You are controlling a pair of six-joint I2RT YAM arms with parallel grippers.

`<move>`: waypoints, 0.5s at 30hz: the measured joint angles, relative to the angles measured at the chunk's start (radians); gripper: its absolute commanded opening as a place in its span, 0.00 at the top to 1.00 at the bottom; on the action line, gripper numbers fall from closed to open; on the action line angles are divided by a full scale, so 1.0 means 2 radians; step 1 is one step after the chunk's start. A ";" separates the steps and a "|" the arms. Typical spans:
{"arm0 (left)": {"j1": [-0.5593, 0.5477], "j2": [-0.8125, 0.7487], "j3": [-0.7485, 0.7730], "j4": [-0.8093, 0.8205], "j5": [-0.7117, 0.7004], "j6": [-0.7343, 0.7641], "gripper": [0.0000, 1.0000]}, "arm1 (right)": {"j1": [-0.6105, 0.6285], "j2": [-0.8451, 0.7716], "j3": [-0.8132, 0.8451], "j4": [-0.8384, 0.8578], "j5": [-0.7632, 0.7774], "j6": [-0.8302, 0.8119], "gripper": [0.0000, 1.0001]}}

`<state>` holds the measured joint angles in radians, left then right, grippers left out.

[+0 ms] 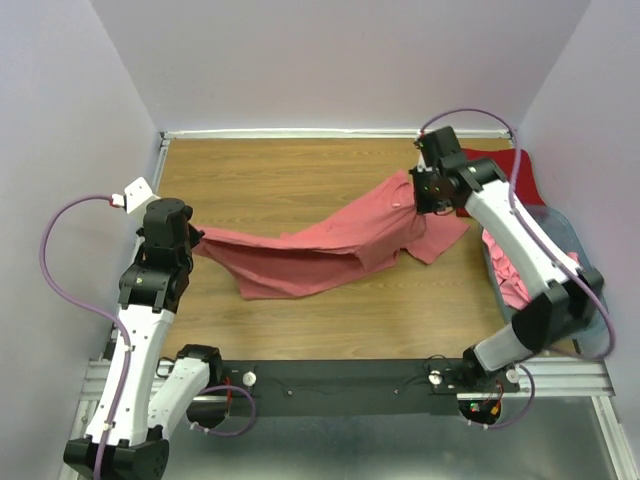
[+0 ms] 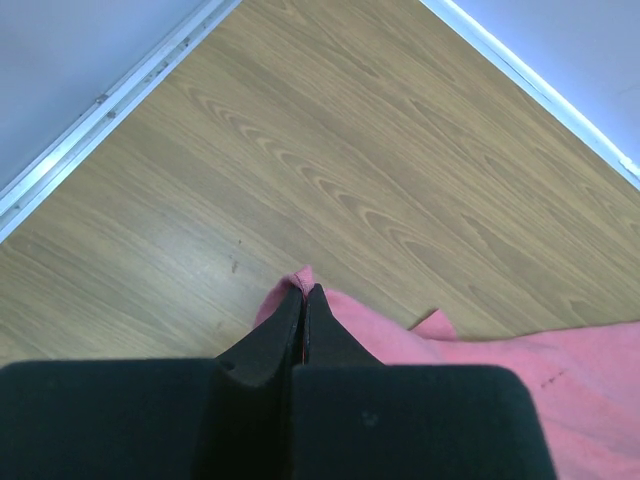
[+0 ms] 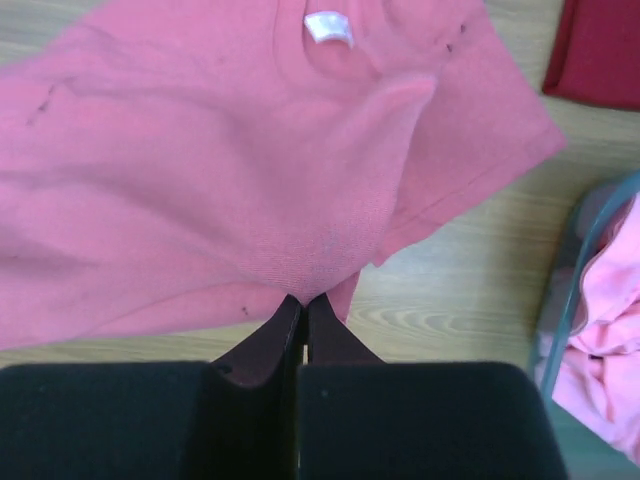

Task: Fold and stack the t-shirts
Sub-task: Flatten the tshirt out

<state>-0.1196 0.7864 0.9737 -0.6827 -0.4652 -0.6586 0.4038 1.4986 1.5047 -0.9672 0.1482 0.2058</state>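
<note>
One tag point(image 3: 329, 27): small, white, sewn at the neck of the pink tee point(image 1: 330, 245); too small to read any writing on it.
Desk point(image 1: 280, 170): brown wood-grain top, with a white rail point(image 2: 100, 112) along its far and left edges.
Room: plain pale lilac walls close in on the left, far and right sides.
Pink tee: stretched across the desk from the left edge to the far right, raised at both ends, its middle sagging low over the wood.
Left pincer point(image 2: 303, 295): fingers pressed together on a corner of the pink tee, near the desk's left edge.
Right pincer point(image 3: 303, 300): fingers pinched tight on a fold of the pink tee, below the neck.
Red tee point(image 3: 600, 50): lies in the far right corner, partly behind the right arm.
Basket point(image 1: 562, 228): grey-blue, at the right edge, with more pink cloth point(image 3: 600, 330) inside.
</note>
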 measured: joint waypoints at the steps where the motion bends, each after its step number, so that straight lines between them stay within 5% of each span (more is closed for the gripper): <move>1: 0.000 0.000 -0.001 0.000 0.001 0.001 1.00 | 0.000 0.023 0.019 -0.013 0.000 -0.003 0.92; 3: 0.000 0.000 -0.005 0.003 0.001 0.002 1.00 | 0.000 0.079 0.058 -0.032 -0.010 -0.010 0.89; 8: 0.000 0.004 -0.029 0.005 0.009 0.002 1.00 | 0.002 0.237 0.154 -0.022 -0.072 -0.016 0.49; 15: 0.000 0.019 -0.036 0.015 0.019 0.001 1.00 | 0.011 0.274 0.151 0.038 -0.124 -0.012 0.42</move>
<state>-0.1196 0.8249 0.9009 -0.6525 -0.4263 -0.6571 0.4259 2.0464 1.8065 -0.8906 -0.1005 0.1825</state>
